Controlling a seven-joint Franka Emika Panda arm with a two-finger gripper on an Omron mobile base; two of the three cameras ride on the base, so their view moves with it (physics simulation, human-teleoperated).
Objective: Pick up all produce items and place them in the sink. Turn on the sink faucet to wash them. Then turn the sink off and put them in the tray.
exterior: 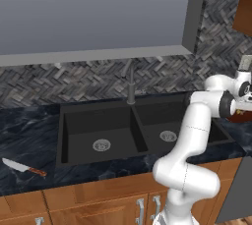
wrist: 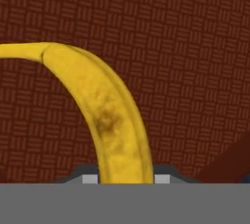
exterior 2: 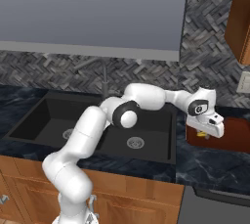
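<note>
Closest to the hand camera, the small curved yellow banana (wrist: 110,120) rises from between the two dark finger tips of the two-finger gripper (wrist: 126,178), which stand against its lower end on either side; the gripper is clamped on the banana. The fruit arcs upward and to the left across the hand view, and a brown blotch marks its middle. Behind it lies the flat reddish-brown tray (wrist: 185,47), its surface covered in a fine woven pattern. Whether the banana touches the tray surface cannot be told from the hand view.

From the right base view, the white arm reaches across the right basin, and the gripper (exterior 2: 201,134) hangs over the left edge of the tray (exterior 2: 234,135), which sits on the black marbled counter (exterior 2: 210,174) just beside the sink. From the left base view, a small part of the tray (exterior: 241,117) shows past the wrist.

Nearer the front edge of the counter, on the far left, a red-handled knife (exterior: 23,167) lies flat, well apart from the tray.

Further back, the matte black rectangular double-basin sink (exterior: 103,121) is set into the counter, with a round silver drain (exterior: 101,145) in the left basin and another in the right. Behind the divider between the basins stands the slim dark grey upright metal faucet (exterior: 131,85), against the grey herringbone tile wall (exterior: 59,84).
</note>
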